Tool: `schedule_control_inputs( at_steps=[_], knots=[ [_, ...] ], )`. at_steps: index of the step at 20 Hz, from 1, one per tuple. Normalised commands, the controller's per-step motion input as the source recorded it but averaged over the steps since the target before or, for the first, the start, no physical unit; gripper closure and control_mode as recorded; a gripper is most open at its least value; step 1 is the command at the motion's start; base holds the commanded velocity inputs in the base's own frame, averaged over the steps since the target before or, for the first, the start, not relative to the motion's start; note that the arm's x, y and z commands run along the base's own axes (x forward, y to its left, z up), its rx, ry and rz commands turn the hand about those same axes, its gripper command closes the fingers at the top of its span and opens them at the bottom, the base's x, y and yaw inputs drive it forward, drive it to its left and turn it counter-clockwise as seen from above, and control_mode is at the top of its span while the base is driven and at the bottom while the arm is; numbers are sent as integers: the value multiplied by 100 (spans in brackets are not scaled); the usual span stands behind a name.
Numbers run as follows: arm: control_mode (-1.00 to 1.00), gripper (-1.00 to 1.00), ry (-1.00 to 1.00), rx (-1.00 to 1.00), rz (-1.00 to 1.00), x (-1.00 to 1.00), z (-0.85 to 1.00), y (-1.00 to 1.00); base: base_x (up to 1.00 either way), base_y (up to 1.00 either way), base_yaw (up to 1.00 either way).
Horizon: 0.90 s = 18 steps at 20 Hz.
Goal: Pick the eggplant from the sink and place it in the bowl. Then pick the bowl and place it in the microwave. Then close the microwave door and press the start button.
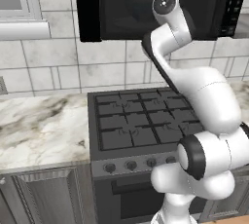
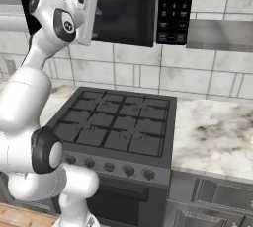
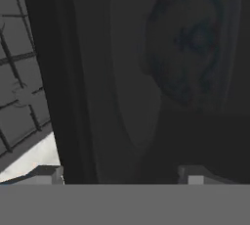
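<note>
Right, the biggest thing in the picture was the grey oven (image 1: pixel 141 121) with its gas burners, sitting dead ahead at twelve o'clock from the base. The marble counter (image 1: pixel 39 130) ran off towards nine o'clock. Above the burners hung the microwave (image 1: pixel 121 9), its keypad (image 2: pixel 175 4) out at two o'clock in the right base view. The black slab at its left end looked like part of the microwave door (image 1: pixel 87 9), swung shut, though I couldn't swear to the angle.

The white arm (image 1: pixel 209 101) reached up and forward, with its wrist in front of the closed microwave door. In the hand view, at one o'clock, the bowl (image 3: pixel 190 43) showed dimly with its blue pattern, inside the dark microwave as far as I could judge. The eggplant couldn't be made out in that gloom.

The gripper (image 3: pixel 122 175) had its fingertips (image 3: pixel 49 174) spread wide at the bottom of the hand view, with nothing between them, and the bowl stood apart from them.

So my read was that the bowl had been set down and let go, putting the task at the start-button step. The next move called for moving the hand across towards the keypad. Then it would press the start button.
</note>
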Motion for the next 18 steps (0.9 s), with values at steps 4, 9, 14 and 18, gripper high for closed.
schedule_control_inputs(
  at_steps=[4,9,14,18],
  knots=[
    [-100,-100,0,0,25,66,1,-18,0,0,0],
    [-100,-100,5,0,26,51,0,-8,0,0,0],
    [-100,-100,8,0,19,-10,-1,-1,0,0,0],
    [-100,-100,0,0,20,-96,-12,-18,0,0,0]
  ],
)
